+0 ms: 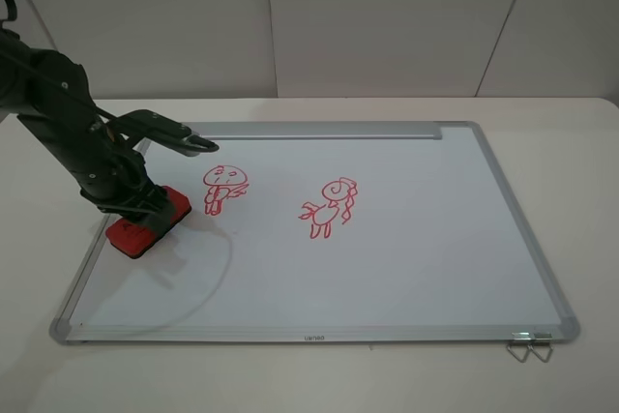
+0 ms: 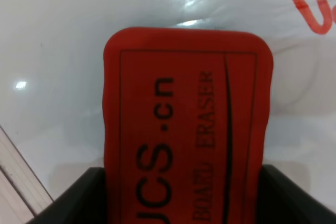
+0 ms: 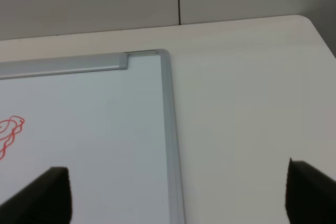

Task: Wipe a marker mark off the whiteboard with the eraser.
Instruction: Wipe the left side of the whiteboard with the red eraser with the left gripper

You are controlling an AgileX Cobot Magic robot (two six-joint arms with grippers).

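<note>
The whiteboard (image 1: 406,268) lies flat on the table. The marker mark (image 1: 224,186), a red figure with a wide cap head, is drawn near the board's left side. My left gripper (image 1: 145,210) is shut on the red eraser (image 1: 135,236), which rests on the board just left of the mark. In the left wrist view the eraser (image 2: 184,119) sits between the dark fingers, with red strokes of the mark (image 2: 310,3) just beyond it. My right gripper (image 3: 181,198) is open and empty off to the right of the board; the exterior high view does not show it.
A second red doodle with a spiral head (image 1: 331,205) sits mid-board. The metal tray strip (image 1: 319,130) runs along the far edge. A binder clip (image 1: 529,345) hangs at the near right corner. Part of the left arm (image 1: 179,135) overhangs the board's far left corner.
</note>
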